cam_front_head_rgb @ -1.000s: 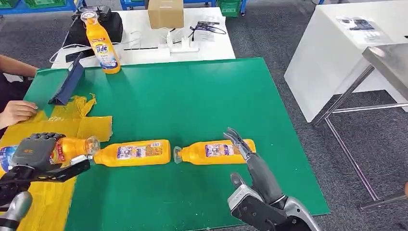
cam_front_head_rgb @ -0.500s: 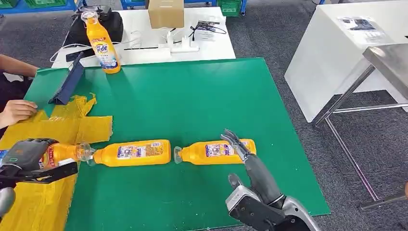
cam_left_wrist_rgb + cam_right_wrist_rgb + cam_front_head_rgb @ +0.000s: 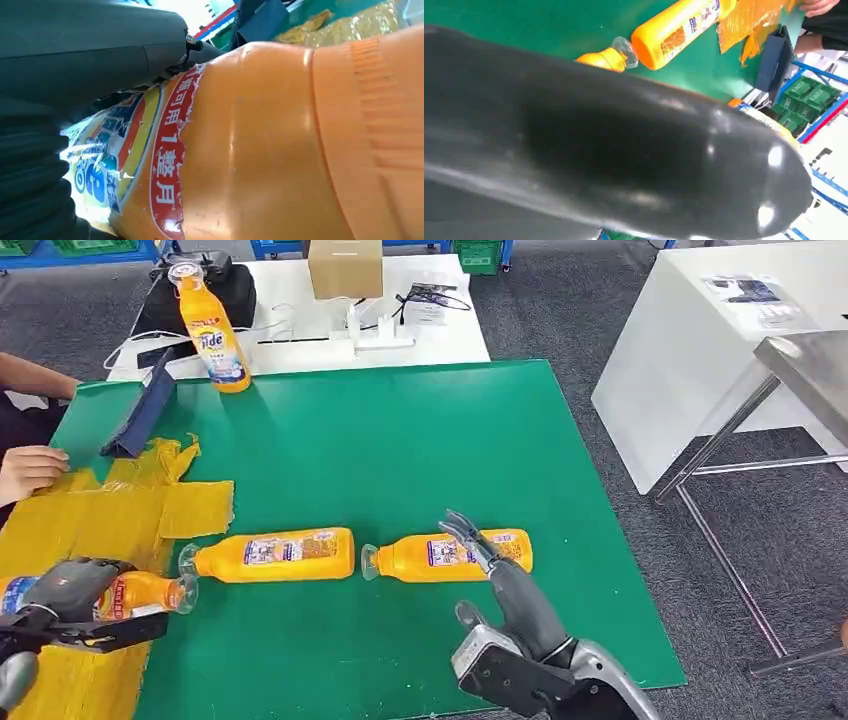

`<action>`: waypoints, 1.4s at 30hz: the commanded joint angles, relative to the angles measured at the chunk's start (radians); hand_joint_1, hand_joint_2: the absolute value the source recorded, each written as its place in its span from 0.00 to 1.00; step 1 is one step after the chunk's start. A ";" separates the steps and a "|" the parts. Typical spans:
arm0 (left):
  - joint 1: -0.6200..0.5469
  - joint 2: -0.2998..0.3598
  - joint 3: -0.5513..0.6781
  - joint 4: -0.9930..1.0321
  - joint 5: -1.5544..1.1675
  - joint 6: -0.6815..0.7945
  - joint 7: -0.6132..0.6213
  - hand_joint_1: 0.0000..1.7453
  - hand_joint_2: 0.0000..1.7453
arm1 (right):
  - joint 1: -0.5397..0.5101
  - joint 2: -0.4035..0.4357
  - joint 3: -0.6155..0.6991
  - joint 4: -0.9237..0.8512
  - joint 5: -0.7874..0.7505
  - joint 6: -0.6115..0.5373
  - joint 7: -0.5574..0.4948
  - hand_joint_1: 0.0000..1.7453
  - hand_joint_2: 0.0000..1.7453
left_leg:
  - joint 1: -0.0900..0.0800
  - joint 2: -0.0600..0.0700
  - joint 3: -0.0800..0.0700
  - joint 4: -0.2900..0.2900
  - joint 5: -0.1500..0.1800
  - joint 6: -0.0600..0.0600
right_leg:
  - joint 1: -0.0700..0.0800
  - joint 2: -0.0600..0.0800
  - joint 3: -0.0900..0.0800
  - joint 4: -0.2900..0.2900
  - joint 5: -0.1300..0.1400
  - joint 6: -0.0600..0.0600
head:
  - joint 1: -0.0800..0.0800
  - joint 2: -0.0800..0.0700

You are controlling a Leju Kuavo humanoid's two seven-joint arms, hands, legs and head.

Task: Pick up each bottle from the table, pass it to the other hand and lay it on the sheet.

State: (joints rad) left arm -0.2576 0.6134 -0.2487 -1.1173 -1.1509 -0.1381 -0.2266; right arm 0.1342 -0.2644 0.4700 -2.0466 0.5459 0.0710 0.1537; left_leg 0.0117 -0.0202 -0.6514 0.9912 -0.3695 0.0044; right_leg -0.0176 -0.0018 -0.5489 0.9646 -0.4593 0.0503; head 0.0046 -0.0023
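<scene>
So at this point we had the left hand (image 3: 62, 592) wrapped around an orange plastic detergent bottle with a red and blue label (image 3: 140, 593), held on its side low over the crinkled yellow plastic sheet (image 3: 110, 515) at the table's near-left corner, clear cap pointing toward the middle of the table. In the left wrist view the bottle body (image 3: 280, 145) sat right up against the thick grey thumb (image 3: 95, 45), so the grip looked firm.

Two more orange bottles were lying flat on the green table mat (image 3: 400, 440): one in the middle (image 3: 275, 555), just past the sheet's edge, and a second one (image 3: 440, 555) to its right, almost end to end with it, caps pointing left. The right hand (image 3: 500, 575) was reaching out over that second bottle, fingers stretched forward and held apart above its far end, gripping nothing. We couldn't tell whether the fingertips touched it.

A fourth orange bottle with a Tide label (image 3: 213, 335) stood upright at the far-left edge of the mat, next to a dark blue folded stand (image 3: 140, 415). A person's hand (image 3: 30, 470) rested on the far end of the sheet.
</scene>
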 commanded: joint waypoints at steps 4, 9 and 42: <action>-0.033 -0.009 -0.040 0.061 -0.001 -0.006 -0.002 1.00 1.00 | -0.029 0.007 0.020 0.059 -0.003 0.004 -0.001 0.00 0.00 | 0.001 0.002 0.005 0.000 -0.002 0.000 | 0.001 0.000 0.005 -0.001 -0.001 -0.002 | 0.000 0.000; -0.010 0.002 -0.073 0.063 0.034 0.005 -0.056 1.00 1.00 | -0.037 0.004 0.028 0.067 -0.016 0.011 -0.001 0.00 0.00 | 0.000 0.002 0.003 -0.001 -0.001 0.000 | 0.000 0.001 0.003 -0.001 0.000 -0.002 | 0.000 0.000; 0.123 -0.196 0.182 -0.209 0.195 0.213 -0.130 0.00 0.00 | 0.008 -0.027 -0.080 0.035 0.084 -0.068 -0.082 0.00 0.00 | 0.000 -0.001 0.003 0.000 -0.001 0.001 | 0.000 -0.002 0.004 -0.001 -0.001 -0.001 | 0.000 0.000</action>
State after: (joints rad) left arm -0.1595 0.5867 -0.2336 -1.2157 -1.0172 0.0785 -0.3582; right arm 0.1364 -0.2670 0.4677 -2.0245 0.6168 0.0142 0.1076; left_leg 0.0116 -0.0205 -0.6505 0.9912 -0.3695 0.0045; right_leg -0.0179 -0.0019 -0.5488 0.9645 -0.4594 0.0502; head 0.0046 -0.0023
